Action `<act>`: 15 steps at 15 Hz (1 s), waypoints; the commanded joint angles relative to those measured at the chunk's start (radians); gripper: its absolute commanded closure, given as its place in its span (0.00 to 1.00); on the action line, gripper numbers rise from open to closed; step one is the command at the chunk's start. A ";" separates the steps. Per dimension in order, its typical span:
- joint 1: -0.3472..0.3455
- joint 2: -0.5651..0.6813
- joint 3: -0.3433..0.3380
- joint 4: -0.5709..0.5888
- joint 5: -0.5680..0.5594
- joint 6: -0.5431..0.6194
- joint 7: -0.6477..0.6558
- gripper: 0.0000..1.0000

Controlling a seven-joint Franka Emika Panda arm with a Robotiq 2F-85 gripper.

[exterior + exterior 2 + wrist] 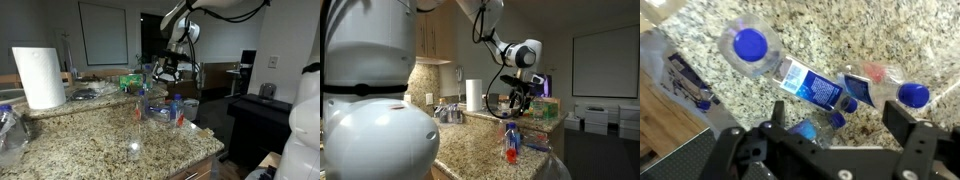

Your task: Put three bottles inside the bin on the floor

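1. Bottles are clustered on the counter; clear thin plastic, so probably light, slick, easily dented and apt to roll; best pinched across the labelled middle.
2. Arm reaches down over them; gripper hovers just above, jaws wide apart, empty.

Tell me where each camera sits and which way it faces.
In an exterior view: counter height, facing across the counter at the bottles; arm above.
In an exterior view: behind a white rounded shape, facing along the counter; arm at top.
Wrist view: looks down on bottles; open jaws at bottom.
Shared: both exterior views show the paper towel roll.
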 commanded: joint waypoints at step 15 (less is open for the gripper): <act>0.004 -0.218 0.048 -0.224 -0.387 -0.078 -0.002 0.00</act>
